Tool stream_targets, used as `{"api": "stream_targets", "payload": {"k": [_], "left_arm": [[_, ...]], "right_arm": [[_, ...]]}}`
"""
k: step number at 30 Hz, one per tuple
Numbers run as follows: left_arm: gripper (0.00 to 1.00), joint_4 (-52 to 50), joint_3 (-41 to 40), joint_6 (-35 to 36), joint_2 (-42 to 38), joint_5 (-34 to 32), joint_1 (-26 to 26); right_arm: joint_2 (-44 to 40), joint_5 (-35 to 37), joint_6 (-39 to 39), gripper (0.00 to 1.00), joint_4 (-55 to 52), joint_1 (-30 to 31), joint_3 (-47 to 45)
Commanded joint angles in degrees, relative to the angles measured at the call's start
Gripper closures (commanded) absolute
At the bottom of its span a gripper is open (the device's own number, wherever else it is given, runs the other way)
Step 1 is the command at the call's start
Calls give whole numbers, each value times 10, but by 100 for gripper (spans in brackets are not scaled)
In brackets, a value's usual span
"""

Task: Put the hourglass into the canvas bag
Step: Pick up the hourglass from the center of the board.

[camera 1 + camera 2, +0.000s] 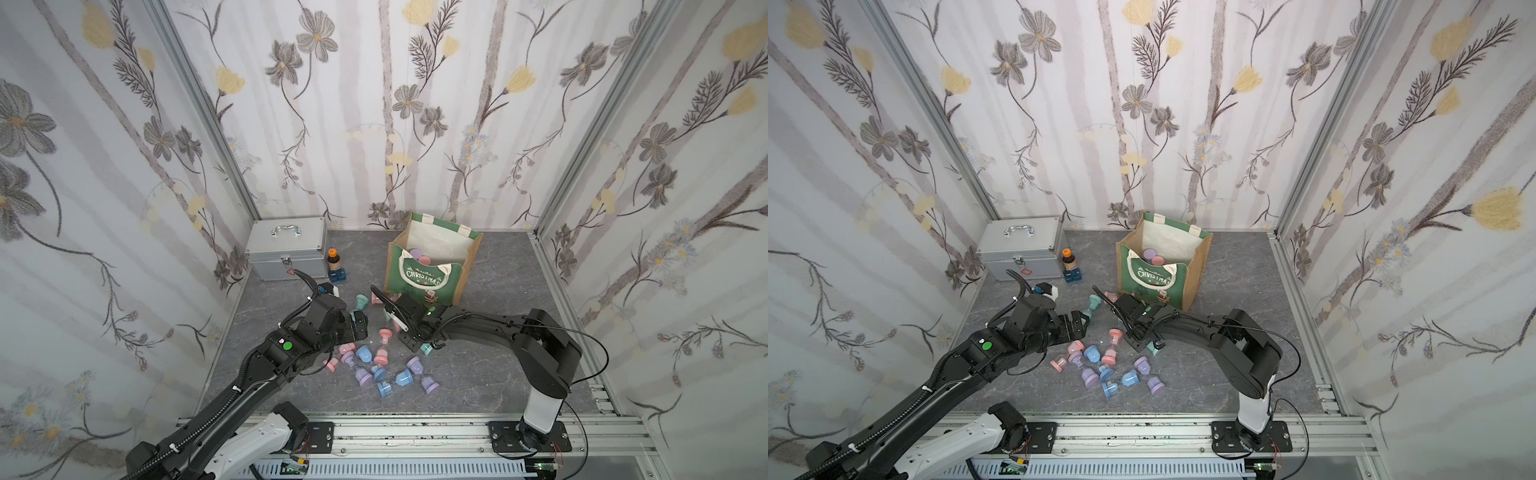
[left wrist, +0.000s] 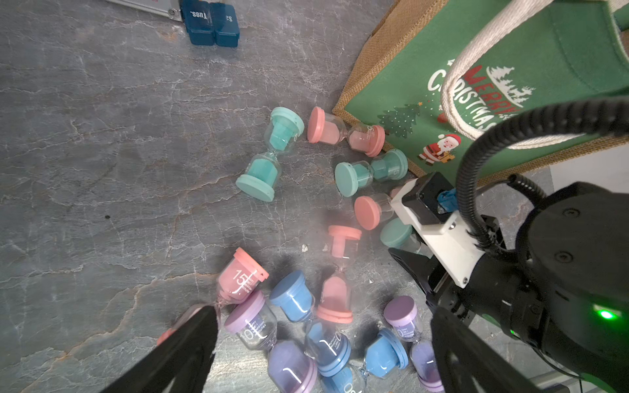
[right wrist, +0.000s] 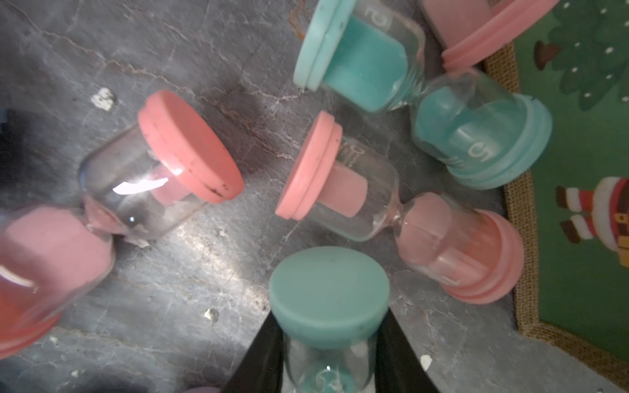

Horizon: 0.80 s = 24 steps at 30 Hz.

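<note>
My right gripper (image 3: 328, 357) is shut on a teal hourglass (image 3: 328, 296); its black fingers (image 3: 262, 360) press the glass just below the cap. In both top views this gripper (image 1: 417, 343) sits low over the table in front of the canvas bag (image 1: 428, 274), with a teal end (image 1: 426, 348) showing under it. The green bag (image 1: 1154, 278) stands upright and open, with purple and pink caps (image 1: 419, 255) inside. My left gripper (image 2: 323, 340) is open above a pile of blue, purple and pink hourglasses (image 2: 292, 299), holding nothing.
Loose hourglasses (image 1: 382, 365) litter the table's middle, and more lie against the bag's front (image 2: 343, 131). A silver metal case (image 1: 286, 245) stands at the back left, with a brown bottle (image 1: 332, 259) and a blue pill box (image 2: 211, 23) beside it.
</note>
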Motion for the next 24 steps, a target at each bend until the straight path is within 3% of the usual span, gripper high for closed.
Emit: {"api": "stream_targets", "payload": {"k": [1, 6, 16, 24], "left_arm": [[0, 5, 7, -3, -1, -8, 1], [0, 5, 8, -3, 0, -9, 1], [0, 12, 27, 6, 3, -8, 1], [0, 16, 74, 29, 25, -13, 1]], "right_arm": [[4, -13, -2, 68, 24, 0, 1], [3, -15, 6, 71, 33, 0, 1], [-79, -53, 30, 76, 65, -19, -29], [-163, -68, 48, 76, 49, -38, 28]]}}
